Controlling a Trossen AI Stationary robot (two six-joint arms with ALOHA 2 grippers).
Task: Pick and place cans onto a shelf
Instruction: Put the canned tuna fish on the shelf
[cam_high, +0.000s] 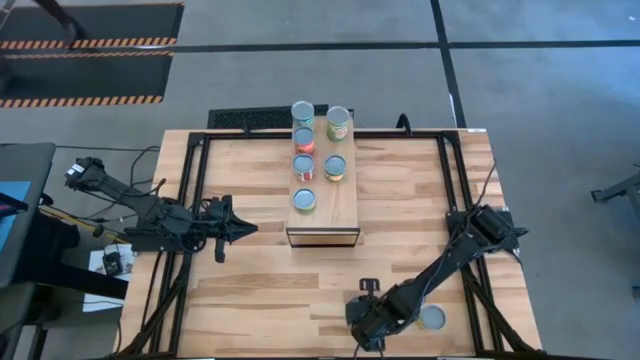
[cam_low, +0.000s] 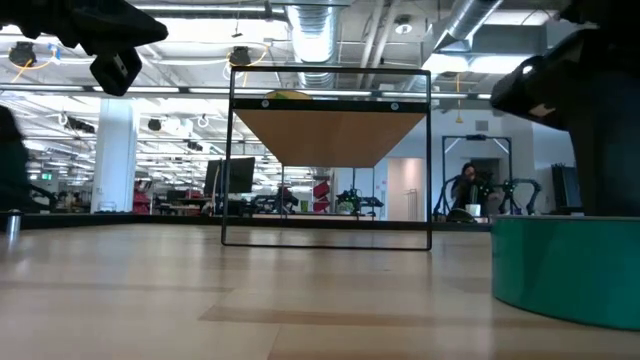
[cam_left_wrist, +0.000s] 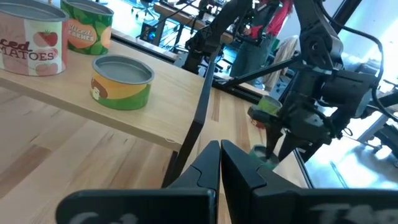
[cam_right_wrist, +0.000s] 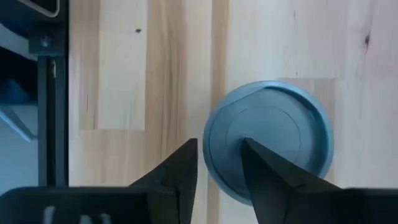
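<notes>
You had the pick step in hand: the right tool (cam_right_wrist: 217, 158) hung directly over one of two loose cans (cam_high: 433, 318), which stood on the bench (cam_high: 400, 250) near the front edge at about five o'clock from the shelf (cam_high: 340, 205), well apart from it. In the right wrist view the can's grey top (cam_right_wrist: 273, 137) showed from straight above, and the tool's fingers (cam_right_wrist: 264, 171) were slightly apart, one over the lid and the other over bare wood beside the rim, so nothing was gripped yet and the gap looked far too narrow to take the can. Six cans (cam_high: 305, 200) were visible on the shelf plank, set in two rows running toward twelve o'clock; the nearest, a yellow-labelled can (cam_left_wrist: 121, 82), sat close to the shelf's front end, with a tomato can (cam_left_wrist: 31, 37) farther back. The left tool (cam_left_wrist: 219, 163) waited at about nine o'clock from the shelf, its fingers pressed together and pointed at the shelf's hollow end. As I judge it, your next move called for spreading the right tool wide, centring it so both fingers straddled the rim, then lowering and closing on the can's side. After that you would have needed a lift and a carry toward eleven o'clock, to a free patch of plank near the front of the shelf.
</notes>
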